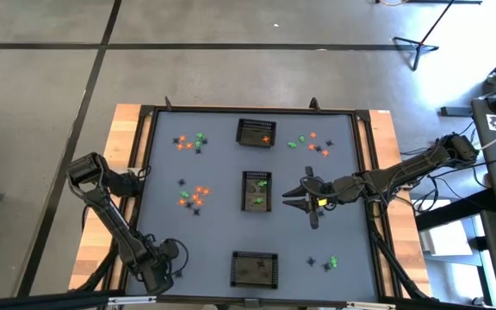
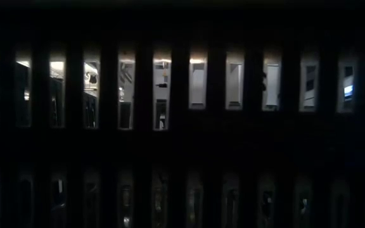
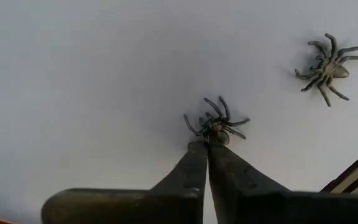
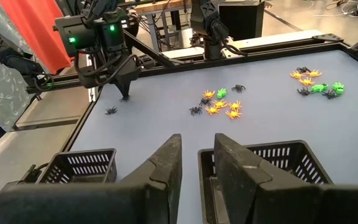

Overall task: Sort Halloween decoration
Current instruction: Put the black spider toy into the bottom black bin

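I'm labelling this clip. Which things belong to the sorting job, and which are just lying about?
Job:
- tiny orange, green and black plastic spider trinkets
- small black spider, pinched by the left claw
- black mesh baskets

Lying about:
- black tripod stand on the floor
- cables beside the table

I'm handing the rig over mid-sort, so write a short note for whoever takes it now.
Left hand: at the table's near-left corner, shut on a black spider, still on the mat; a second black spider lies nearby.
Right hand: open, holding nothing, beside the middle basket.
Done: some trinkets are already in the far basket and the middle basket; contents of the near basket are unclear.
Left: loose clusters at far left, mid left, far right, and a few at near right.
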You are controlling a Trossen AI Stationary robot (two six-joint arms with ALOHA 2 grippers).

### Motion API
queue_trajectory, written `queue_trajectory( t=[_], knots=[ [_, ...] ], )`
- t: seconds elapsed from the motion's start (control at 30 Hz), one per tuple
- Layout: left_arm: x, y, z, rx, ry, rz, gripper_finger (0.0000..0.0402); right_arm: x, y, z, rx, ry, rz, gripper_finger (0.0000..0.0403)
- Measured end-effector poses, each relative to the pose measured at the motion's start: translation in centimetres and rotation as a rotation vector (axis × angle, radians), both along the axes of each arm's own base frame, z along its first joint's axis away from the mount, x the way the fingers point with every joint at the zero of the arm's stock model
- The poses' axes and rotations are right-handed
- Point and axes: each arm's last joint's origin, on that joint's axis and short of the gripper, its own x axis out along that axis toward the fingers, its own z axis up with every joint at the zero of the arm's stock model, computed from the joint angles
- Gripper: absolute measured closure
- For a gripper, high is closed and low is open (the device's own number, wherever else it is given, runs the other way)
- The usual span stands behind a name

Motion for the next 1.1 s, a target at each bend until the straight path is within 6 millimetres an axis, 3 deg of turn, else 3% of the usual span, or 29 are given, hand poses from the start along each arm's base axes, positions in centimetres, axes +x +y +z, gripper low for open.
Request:
queue_trajectory(
  t=[0.27, 0.4, 0.57, 0.8, 1.1],
  knots=[
    [0.0, 0.1, 0.3, 0.020, -0.015, -0.009, 0.0401, 0.0, 0.0, 0.0, 0.000, 0.000, 0.000, 0.0311],
    [0.5, 0.5, 1.7, 0.166, -0.085, -0.023, 0.0401, 0.0, 0.0, 0.0, 0.000, -0.002, -0.002, 0.0311],
    [1.6, 0.0, 4.3, 0.219, -0.149, -0.069, 0.0401, 0.0, 0.0, 0.0, -0.001, -0.005, -0.010, 0.0311],
    [4.8, 0.4, 6.7, 0.268, -0.305, -0.155, 0.0401, 0.0, 0.0, 0.0, -0.001, -0.005, -0.010, 0.0311],
    [12.0, 1.6, 9.0, 0.279, -0.692, -0.372, 0.0401, -0.6, -0.1, 0.3, 0.031, 0.070, 0.044, 0.0311]
  ],
)
